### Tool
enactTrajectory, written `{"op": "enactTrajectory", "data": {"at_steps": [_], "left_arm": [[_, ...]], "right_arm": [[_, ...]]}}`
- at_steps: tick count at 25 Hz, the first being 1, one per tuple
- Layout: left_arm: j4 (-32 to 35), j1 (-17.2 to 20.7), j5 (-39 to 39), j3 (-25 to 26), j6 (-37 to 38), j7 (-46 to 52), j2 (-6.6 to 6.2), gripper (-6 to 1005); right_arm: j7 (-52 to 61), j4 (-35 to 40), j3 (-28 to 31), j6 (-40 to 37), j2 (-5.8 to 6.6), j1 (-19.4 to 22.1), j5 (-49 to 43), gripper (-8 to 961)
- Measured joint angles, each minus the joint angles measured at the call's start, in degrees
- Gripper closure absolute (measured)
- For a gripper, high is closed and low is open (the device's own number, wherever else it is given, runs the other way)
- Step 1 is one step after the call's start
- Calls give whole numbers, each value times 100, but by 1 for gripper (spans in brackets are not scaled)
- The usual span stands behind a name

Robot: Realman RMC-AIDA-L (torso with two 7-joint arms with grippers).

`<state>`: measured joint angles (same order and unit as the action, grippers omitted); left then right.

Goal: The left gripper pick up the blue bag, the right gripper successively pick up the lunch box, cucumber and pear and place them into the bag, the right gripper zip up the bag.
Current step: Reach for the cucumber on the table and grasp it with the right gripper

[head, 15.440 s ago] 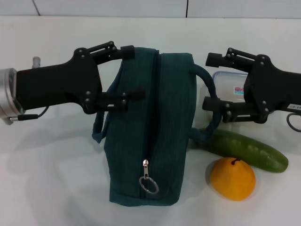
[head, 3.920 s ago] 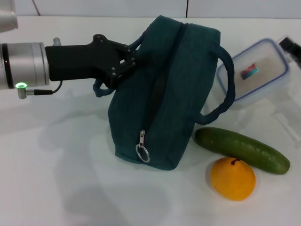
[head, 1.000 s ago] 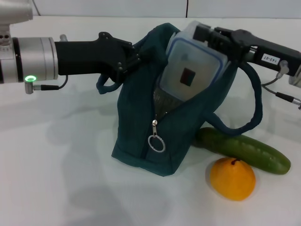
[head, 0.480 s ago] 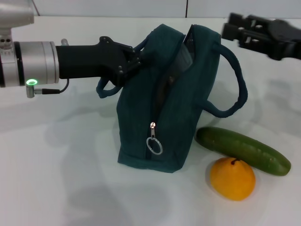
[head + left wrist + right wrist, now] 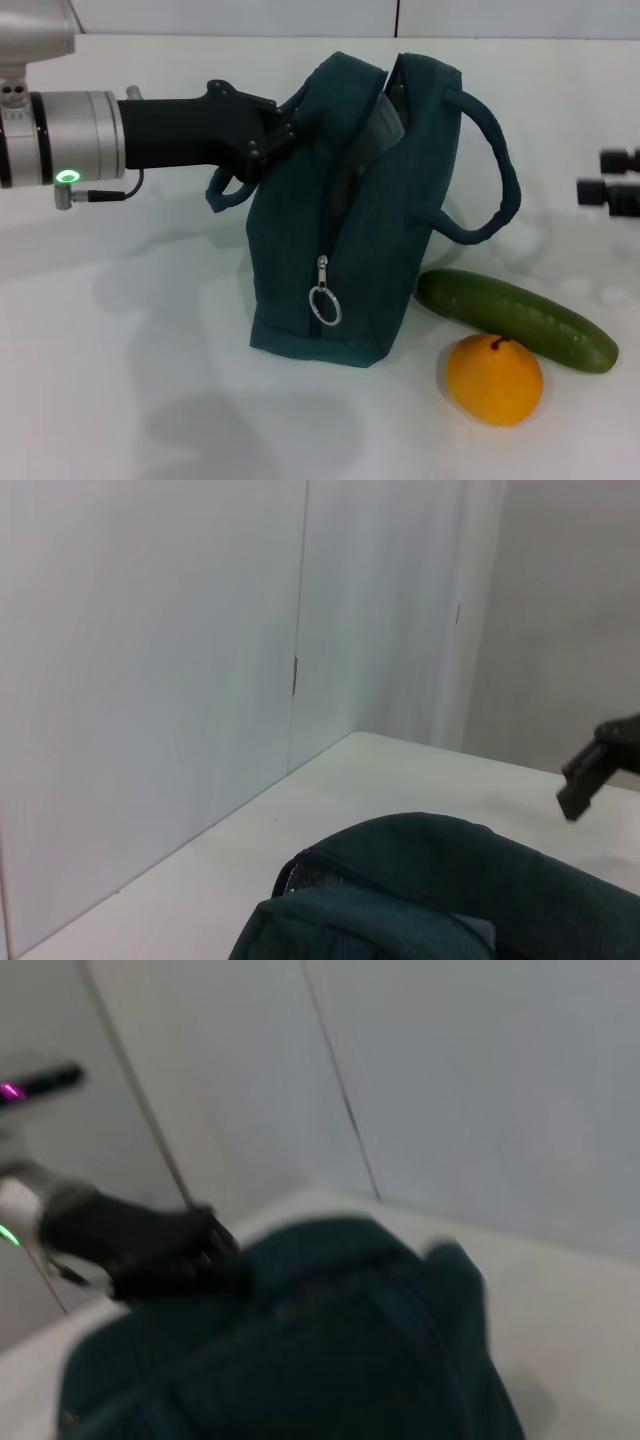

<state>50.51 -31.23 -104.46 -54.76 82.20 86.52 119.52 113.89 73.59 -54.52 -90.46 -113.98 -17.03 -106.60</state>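
Note:
The blue bag (image 5: 350, 230) stands tilted on the white table, its zipper partly undone and the silver ring pull (image 5: 324, 305) hanging on its front. My left gripper (image 5: 270, 135) is shut on the bag's upper left edge by the handle and holds it up. The lunch box is mostly hidden. To the right of the bag lies the cucumber (image 5: 515, 318), with the pear (image 5: 494, 379) in front of it. My right gripper (image 5: 612, 176) shows at the far right edge, open and empty, well clear of the bag. The right wrist view looks over the bag (image 5: 300, 1350) to the left gripper (image 5: 150, 1245).
The bag's right loop handle (image 5: 490, 180) sticks out toward the right gripper. A white wall runs behind the table (image 5: 120, 380). The left wrist view shows the bag top (image 5: 450, 880) and a right fingertip (image 5: 590, 775) beyond it.
One second ago my right gripper held the lunch box in the bag's mouth. The box has gone inside, a corner still showing, and the right gripper has pulled back to the right edge, empty.

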Motion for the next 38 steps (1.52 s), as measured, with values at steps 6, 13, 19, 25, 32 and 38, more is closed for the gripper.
{"op": "enactTrajectory", "data": {"at_steps": [6, 13, 19, 25, 32, 38], "left_arm": [[-76, -82, -3, 1, -17, -14, -4, 958], [-100, -120, -5, 0, -20, -13, 2, 958], [-112, -146, -5, -13, -21, -12, 1, 957], [-120, -166, -4, -81, -20, -12, 1, 958], [-120, -162, 6, -87, -20, -12, 3, 958], [-121, -164, 6, -87, -20, -12, 10, 957]], "right_arm": [[428, 62, -239, -72, -77, -203, -1188, 315], [1021, 19, -1199, 453, -108, -530, -1659, 312], [1515, -320, -1551, 721, -146, -1238, -1983, 236], [1966, -702, -2013, 821, -169, -1848, -2342, 157], [2334, -759, -2693, 1037, -192, -2122, -2580, 157], [2360, -896, -2906, 1026, -194, -2266, -2587, 158]]}}
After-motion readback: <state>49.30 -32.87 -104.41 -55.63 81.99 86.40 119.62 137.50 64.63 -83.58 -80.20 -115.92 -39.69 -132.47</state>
